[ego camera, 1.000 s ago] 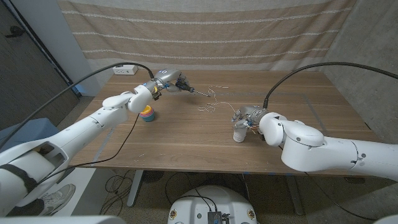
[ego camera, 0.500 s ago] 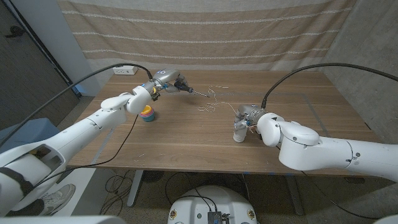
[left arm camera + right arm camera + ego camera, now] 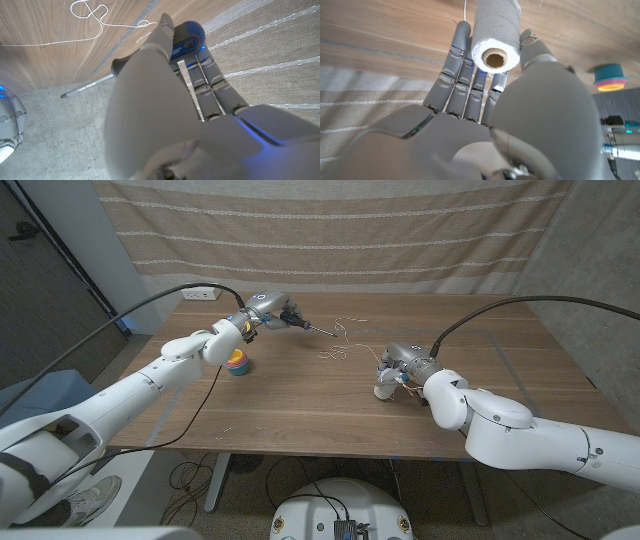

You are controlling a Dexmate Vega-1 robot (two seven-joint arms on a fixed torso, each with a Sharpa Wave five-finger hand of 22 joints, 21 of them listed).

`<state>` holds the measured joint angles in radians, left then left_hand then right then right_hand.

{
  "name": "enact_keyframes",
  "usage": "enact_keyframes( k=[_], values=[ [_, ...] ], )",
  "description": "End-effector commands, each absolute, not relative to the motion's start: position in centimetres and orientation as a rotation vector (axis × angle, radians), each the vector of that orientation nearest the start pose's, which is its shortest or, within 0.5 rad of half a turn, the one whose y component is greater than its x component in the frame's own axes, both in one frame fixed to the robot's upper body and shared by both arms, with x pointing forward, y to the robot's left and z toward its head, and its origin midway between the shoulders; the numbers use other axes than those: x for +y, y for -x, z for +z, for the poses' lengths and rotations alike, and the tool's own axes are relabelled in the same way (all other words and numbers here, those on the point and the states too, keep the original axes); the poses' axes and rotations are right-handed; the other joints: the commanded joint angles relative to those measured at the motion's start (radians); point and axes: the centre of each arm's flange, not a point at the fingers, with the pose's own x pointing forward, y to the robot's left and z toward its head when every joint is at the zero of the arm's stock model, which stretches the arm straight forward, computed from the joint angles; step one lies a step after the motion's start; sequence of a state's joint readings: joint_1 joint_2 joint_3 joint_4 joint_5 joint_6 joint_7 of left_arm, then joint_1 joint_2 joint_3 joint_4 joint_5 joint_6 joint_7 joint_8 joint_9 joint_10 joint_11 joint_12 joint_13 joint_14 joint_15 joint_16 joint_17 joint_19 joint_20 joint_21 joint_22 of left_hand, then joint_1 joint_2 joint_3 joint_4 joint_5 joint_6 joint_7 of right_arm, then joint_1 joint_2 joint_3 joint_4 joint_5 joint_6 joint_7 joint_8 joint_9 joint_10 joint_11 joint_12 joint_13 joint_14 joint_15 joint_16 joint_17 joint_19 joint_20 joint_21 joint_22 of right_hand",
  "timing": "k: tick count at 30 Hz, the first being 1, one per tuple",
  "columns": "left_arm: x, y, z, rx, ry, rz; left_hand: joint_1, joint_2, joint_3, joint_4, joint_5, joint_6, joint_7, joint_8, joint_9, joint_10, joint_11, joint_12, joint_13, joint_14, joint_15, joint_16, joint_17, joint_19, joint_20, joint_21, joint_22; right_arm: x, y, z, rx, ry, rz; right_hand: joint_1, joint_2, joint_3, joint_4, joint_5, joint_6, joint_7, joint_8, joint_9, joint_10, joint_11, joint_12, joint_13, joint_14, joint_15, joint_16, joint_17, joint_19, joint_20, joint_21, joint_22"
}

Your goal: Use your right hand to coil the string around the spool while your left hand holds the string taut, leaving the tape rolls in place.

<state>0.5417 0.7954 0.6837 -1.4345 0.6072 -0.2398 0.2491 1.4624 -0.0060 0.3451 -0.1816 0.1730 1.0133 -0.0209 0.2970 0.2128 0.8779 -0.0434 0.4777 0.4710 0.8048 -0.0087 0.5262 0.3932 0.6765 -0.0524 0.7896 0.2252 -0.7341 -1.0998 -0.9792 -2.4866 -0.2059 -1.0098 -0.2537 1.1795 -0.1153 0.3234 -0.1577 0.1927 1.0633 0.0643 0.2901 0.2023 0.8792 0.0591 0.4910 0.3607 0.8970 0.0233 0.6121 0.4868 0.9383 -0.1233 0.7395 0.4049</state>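
Note:
The white spool [image 3: 384,386] [image 3: 495,34] stands at the table's middle right, wound with white string. My right hand [image 3: 406,363] [image 3: 485,95] grips it between fingers [image 3: 465,75] and thumb. Loose string [image 3: 338,344] [image 3: 89,14] lies in loops on the wood between the spool and my left hand [image 3: 276,310] [image 3: 150,95]. That hand hovers at the far left middle with a screwdriver pointing out toward the loose string. It does not pinch the string. The stacked coloured tape rolls [image 3: 237,364] [image 3: 609,78] sit under my left forearm.
A striped curtain [image 3: 330,230] hangs behind the table. A white power strip [image 3: 200,293] lies at the far left corner. A blue and black screwdriver handle shows in my left hand. Bare wood [image 3: 300,405] spreads across the near half of the table.
My right forearm has swung down and to the right, and the hand with the spool has shifted slightly away from me. The left arm and the tape rolls have stayed put.

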Motion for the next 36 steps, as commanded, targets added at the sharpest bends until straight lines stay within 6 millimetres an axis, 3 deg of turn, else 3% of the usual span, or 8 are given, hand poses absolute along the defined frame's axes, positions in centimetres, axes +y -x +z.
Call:
enact_keyframes(
  k=[1,14,24,36],
  values=[
    [24.2,-62.0,7.8,-0.977,-1.496,0.048,0.102,0.116,0.030,0.017,0.007,0.106,0.095,0.000,0.001,0.013,-0.002,-0.005,0.140,0.109,-0.142,0.002,0.209,0.006,-0.116,0.204,-0.001,-18.9,-45.2,-2.3,-0.709,1.016,-0.029,0.242,0.241,-0.008,0.003,0.007,0.005,0.002,-0.009,0.002,0.010,0.012,0.011,0.010,0.216,-0.251,0.001,0.185,-0.001,-0.087,0.022,0.010],
    [24.3,-61.4,8.2,-0.988,-1.485,0.080,0.104,0.113,0.034,0.015,0.007,0.107,0.096,-0.003,0.005,0.019,0.001,-0.012,0.143,0.114,-0.141,0.000,0.214,0.002,-0.115,0.219,-0.011,-18.9,-46.6,-1.3,-0.847,0.756,0.119,0.252,0.240,-0.022,0.007,0.012,0.012,0.008,-0.019,0.003,0.015,0.009,0.016,0.020,0.225,-0.250,-0.007,0.206,-0.010,-0.089,0.058,0.025],
    [24.2,-60.9,8.5,-0.988,-1.479,0.121,0.104,0.111,0.037,0.015,0.008,0.108,0.096,-0.007,0.006,0.023,0.001,-0.016,0.144,0.119,-0.139,-0.002,0.216,0.000,-0.115,0.230,-0.017,-17.3,-47.8,0.8,-0.976,0.601,0.267,0.257,0.239,-0.030,0.010,0.014,0.016,0.007,-0.025,0.004,0.018,0.004,0.019,0.027,0.227,-0.250,-0.014,0.219,-0.020,-0.089,0.081,0.033],
    [23.8,-60.5,8.4,-0.995,-1.475,0.135,0.109,0.106,0.041,0.011,0.010,0.112,0.101,-0.009,0.009,0.028,0.005,-0.022,0.149,0.123,-0.134,-0.003,0.221,-0.001,-0.113,0.245,-0.023,-14.7,-48.8,3.0,-1.062,0.532,0.391,0.262,0.241,-0.038,0.013,0.016,0.017,0.008,-0.033,0.005,0.014,0.003,0.019,0.035,0.227,-0.249,-0.024,0.233,-0.034,-0.088,0.105,0.042]
  ],
)
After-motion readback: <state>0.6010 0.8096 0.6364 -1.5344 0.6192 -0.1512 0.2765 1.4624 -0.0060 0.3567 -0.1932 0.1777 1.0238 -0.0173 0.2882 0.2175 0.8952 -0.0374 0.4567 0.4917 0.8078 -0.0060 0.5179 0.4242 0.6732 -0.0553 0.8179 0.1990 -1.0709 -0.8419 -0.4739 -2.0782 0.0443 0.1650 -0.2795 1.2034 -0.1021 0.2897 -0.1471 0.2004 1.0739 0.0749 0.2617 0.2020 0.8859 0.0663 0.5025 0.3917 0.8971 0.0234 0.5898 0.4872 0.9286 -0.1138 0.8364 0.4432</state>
